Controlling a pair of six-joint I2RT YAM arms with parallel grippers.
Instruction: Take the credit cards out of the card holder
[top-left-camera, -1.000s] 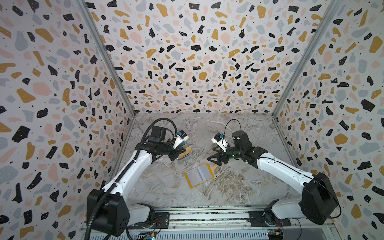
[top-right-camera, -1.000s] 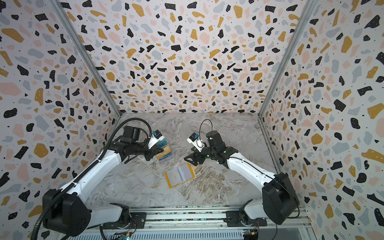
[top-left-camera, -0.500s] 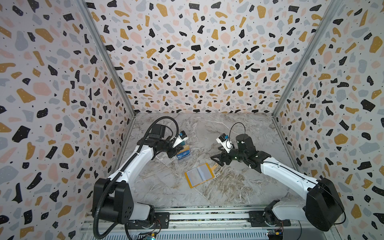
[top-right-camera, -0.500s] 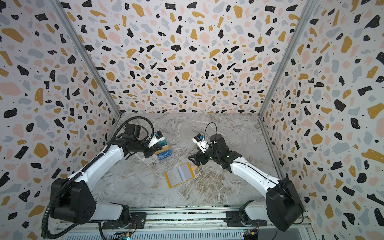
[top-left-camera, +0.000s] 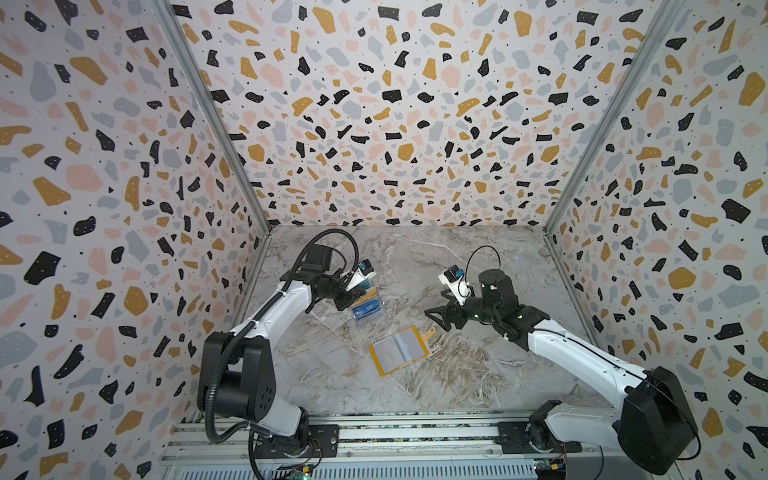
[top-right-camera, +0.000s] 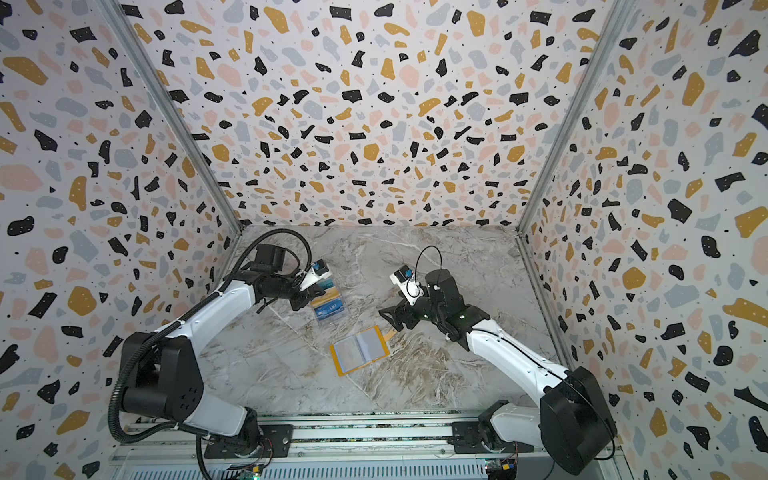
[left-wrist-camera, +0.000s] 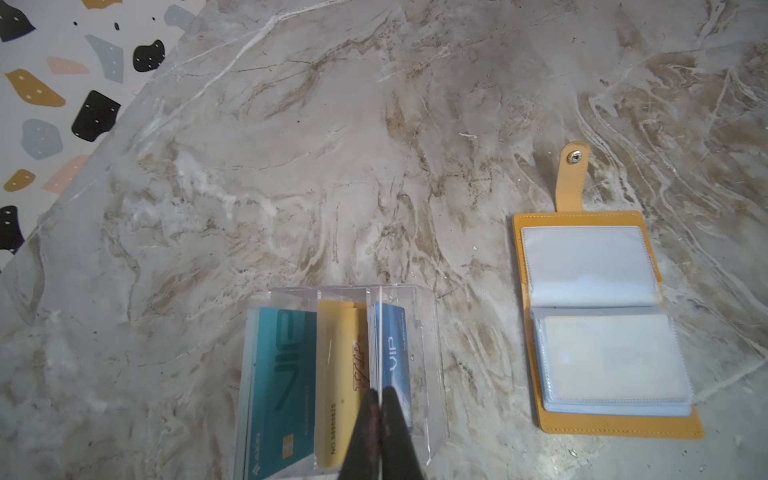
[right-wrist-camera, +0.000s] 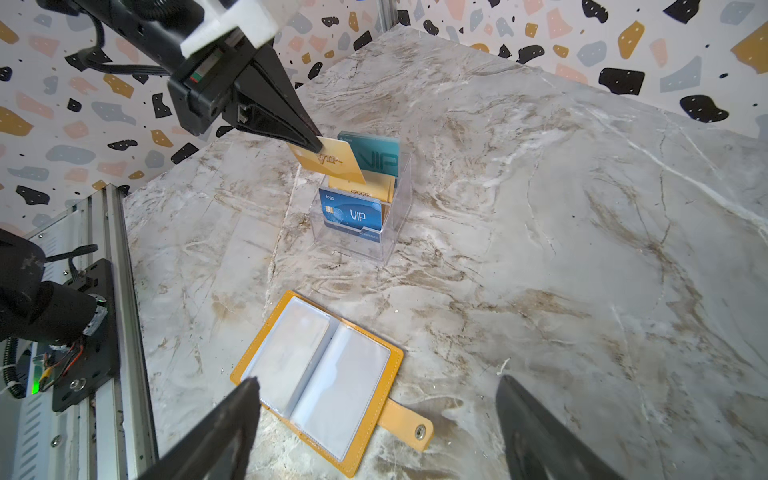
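Note:
A yellow card holder (top-left-camera: 399, 350) (top-right-camera: 360, 350) lies open on the marble, its clear sleeves (left-wrist-camera: 590, 266) looking pale and empty. My left gripper (top-left-camera: 351, 297) (top-right-camera: 305, 301) (left-wrist-camera: 379, 399) is shut on a beige-gold credit card (right-wrist-camera: 332, 160), held tilted just above a clear acrylic stand (right-wrist-camera: 395, 216) (top-left-camera: 366, 308). In the stand are a teal card (right-wrist-camera: 378, 158), beige-gold cards (left-wrist-camera: 336, 374) and a blue VIP card (right-wrist-camera: 351, 212). My right gripper (top-left-camera: 436, 318) (right-wrist-camera: 376, 380) hangs open and holds nothing, above the card holder's strap side.
Terrazzo walls close the table on three sides, and the left wall is near the stand. A metal rail (right-wrist-camera: 120, 316) with both arm bases runs along the front edge. The card holder's snap strap (right-wrist-camera: 409, 424) sticks out toward my right gripper.
My right gripper has pulled back to the right, away from the card holder, and opened a little wider. The left arm swung its elbow while keeping the card over the stand.

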